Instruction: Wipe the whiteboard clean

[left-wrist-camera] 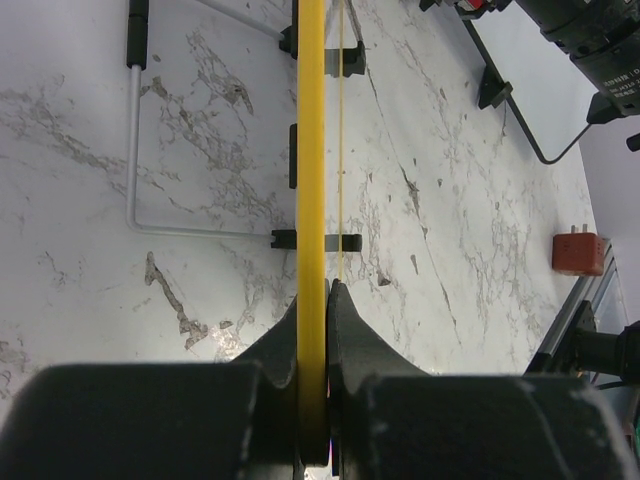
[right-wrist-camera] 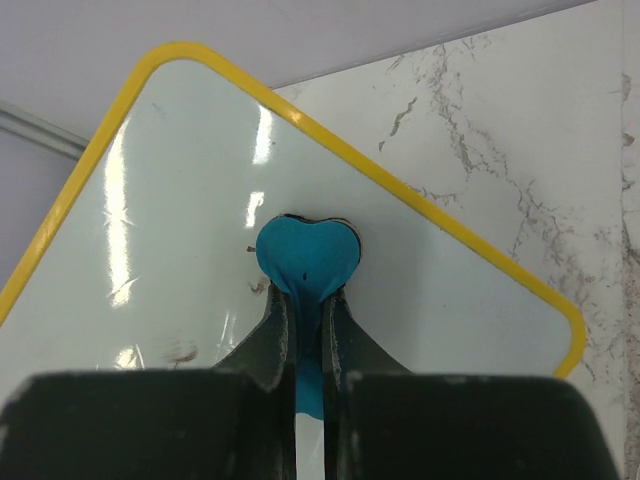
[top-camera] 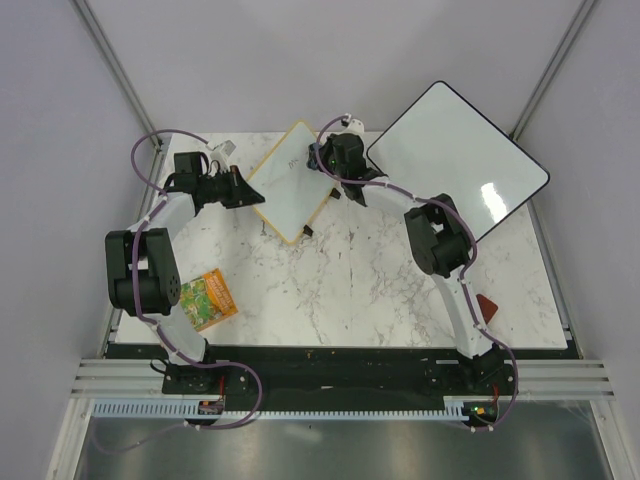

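Observation:
The small whiteboard [top-camera: 293, 185] with a yellow frame stands propped at a slant, turned like a diamond, at the back middle of the marble table. My left gripper [top-camera: 245, 190] is shut on its left edge; the left wrist view shows the yellow frame [left-wrist-camera: 311, 150] edge-on between the closed fingers [left-wrist-camera: 350, 330]. My right gripper [top-camera: 323, 160] is over the board's right part, shut on a blue eraser [right-wrist-camera: 305, 255] whose rounded end presses on the white surface [right-wrist-camera: 180, 190]. Faint dark smudges [right-wrist-camera: 180, 350] show on the board left of the eraser.
A larger black-framed blank whiteboard [top-camera: 460, 160] stands propped at the back right. An orange and green packet [top-camera: 208, 299] lies near the left arm's base. A small red block [top-camera: 487, 305] sits at the table's right edge. Grey walls close in behind.

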Controlling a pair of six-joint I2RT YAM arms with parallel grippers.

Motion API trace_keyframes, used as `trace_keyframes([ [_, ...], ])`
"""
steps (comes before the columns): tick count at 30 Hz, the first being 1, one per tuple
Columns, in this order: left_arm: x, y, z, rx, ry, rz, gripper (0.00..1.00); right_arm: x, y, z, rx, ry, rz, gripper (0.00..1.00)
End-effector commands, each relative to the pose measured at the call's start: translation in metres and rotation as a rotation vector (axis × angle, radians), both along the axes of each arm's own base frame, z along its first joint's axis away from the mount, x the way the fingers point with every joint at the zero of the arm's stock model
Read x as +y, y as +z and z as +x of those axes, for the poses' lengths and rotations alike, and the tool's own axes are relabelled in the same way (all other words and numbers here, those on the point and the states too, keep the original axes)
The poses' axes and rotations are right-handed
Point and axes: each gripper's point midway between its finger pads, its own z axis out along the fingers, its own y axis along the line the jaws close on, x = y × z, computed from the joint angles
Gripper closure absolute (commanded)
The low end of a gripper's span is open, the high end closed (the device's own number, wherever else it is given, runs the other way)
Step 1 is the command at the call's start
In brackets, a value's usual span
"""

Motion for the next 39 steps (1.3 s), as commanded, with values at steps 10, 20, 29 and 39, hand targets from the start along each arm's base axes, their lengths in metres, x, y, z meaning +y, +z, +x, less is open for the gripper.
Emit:
trace_keyframes([
  [10, -0.025, -0.013, -0.015, -0.125, -0.185, 0.100, 0.98, 0.162, -0.068, -0.174, 0.230, 0.537, -0.035, 1.00],
  [20, -0.025, -0.013, -0.015, -0.124, -0.184, 0.102, 0.98, 0.171, -0.062, -0.181, 0.204, 0.527, -0.066, 1.00],
  [29, -0.025, -0.013, -0.015, -0.123, -0.181, 0.105, 0.98, 0.078, -0.095, -0.112, 0.293, 0.258, -0.113, 1.00],
  [39, -0.026, -0.011, -0.016, -0.126, -0.183, 0.100, 0.98, 0.032, -0.118, -0.095, 0.341, 0.181, -0.145, 1.00],
])
